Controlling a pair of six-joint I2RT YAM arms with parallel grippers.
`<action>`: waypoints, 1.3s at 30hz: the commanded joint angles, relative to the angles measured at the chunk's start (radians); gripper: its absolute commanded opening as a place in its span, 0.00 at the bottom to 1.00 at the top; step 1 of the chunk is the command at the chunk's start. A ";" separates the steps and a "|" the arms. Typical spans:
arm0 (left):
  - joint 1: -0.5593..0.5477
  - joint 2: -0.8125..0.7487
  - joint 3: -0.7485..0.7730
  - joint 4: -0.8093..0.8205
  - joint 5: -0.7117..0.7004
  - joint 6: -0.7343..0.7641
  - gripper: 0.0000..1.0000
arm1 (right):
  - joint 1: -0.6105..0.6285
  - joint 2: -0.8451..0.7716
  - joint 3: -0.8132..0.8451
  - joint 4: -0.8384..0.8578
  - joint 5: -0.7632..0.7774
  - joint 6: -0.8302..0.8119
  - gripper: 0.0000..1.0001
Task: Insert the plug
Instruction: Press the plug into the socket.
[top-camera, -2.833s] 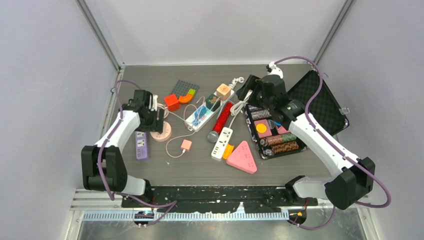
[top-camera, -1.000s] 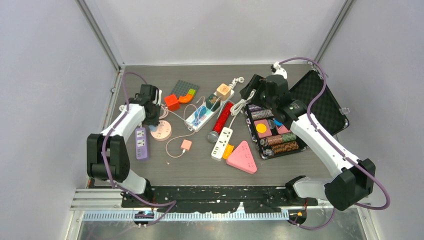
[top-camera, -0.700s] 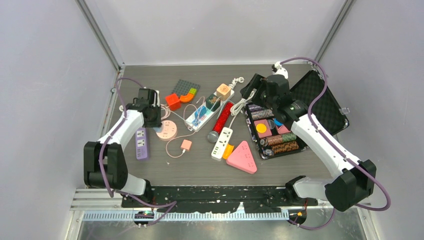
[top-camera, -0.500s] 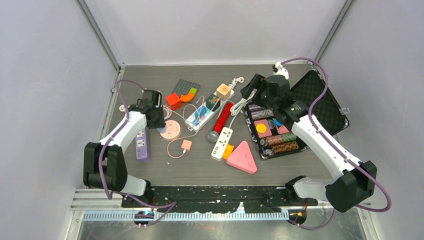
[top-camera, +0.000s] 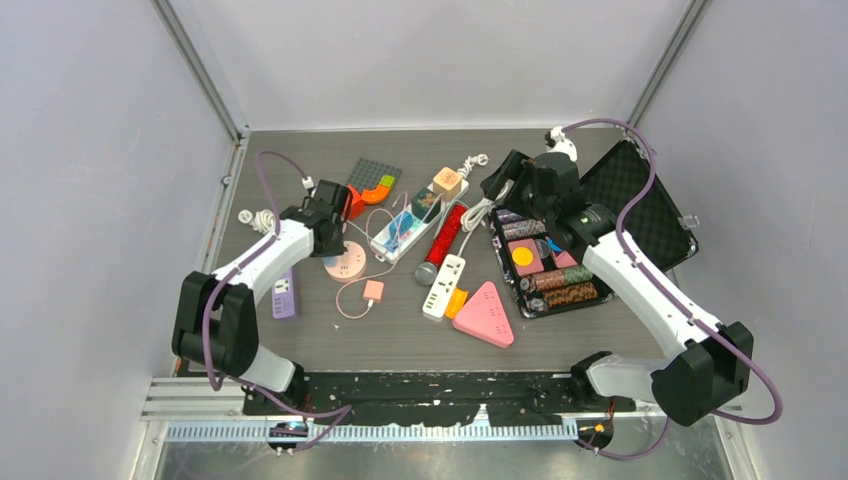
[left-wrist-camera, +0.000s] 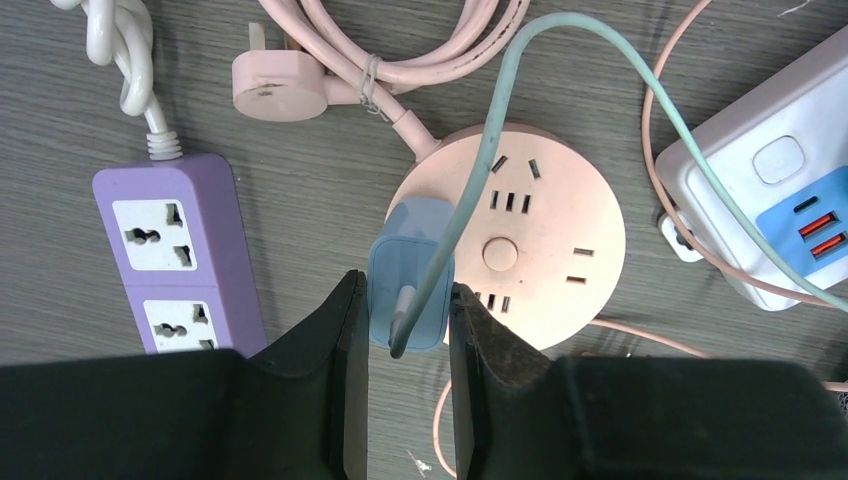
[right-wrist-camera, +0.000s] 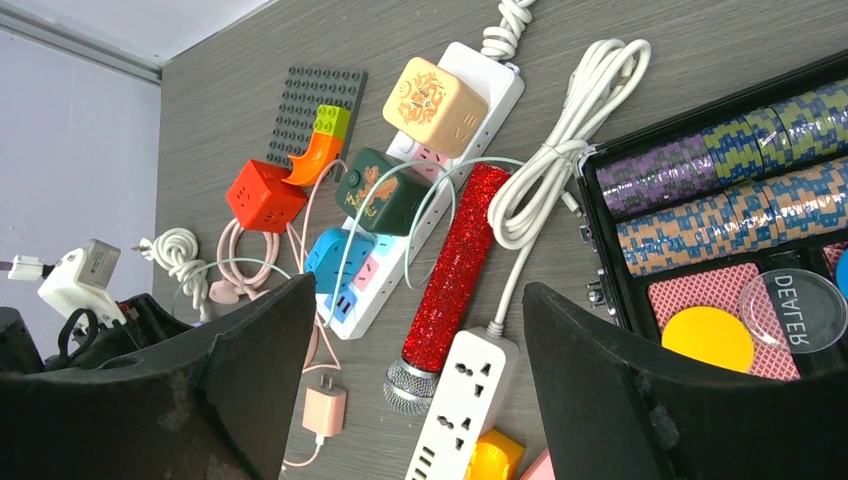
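While my left gripper pinches the blue plug tight between its two jaws, I think I am at the lining-up step. The plug sits over the left edge of the round pink socket, with the purple strip just beside it. I cannot tell if its pins touch the pink top. Next, I guess, the plug needs to slide over a pair of slots, turn to match them, and go straight down. Its green cord may tug. My right gripper hangs wide open above the table, holding nothing. I can read "DEALER" on a clear round button in the chip case. I see no brand names.
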 joint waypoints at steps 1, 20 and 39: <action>-0.012 0.095 -0.053 -0.123 0.095 -0.056 0.00 | -0.004 -0.031 -0.008 0.045 -0.006 0.012 0.80; -0.022 -0.037 0.006 0.024 0.089 -0.038 0.65 | -0.004 -0.034 -0.026 0.064 -0.048 -0.003 0.82; -0.030 -0.096 -0.069 0.106 -0.068 -0.110 0.50 | -0.005 -0.032 -0.030 0.064 -0.039 -0.016 0.82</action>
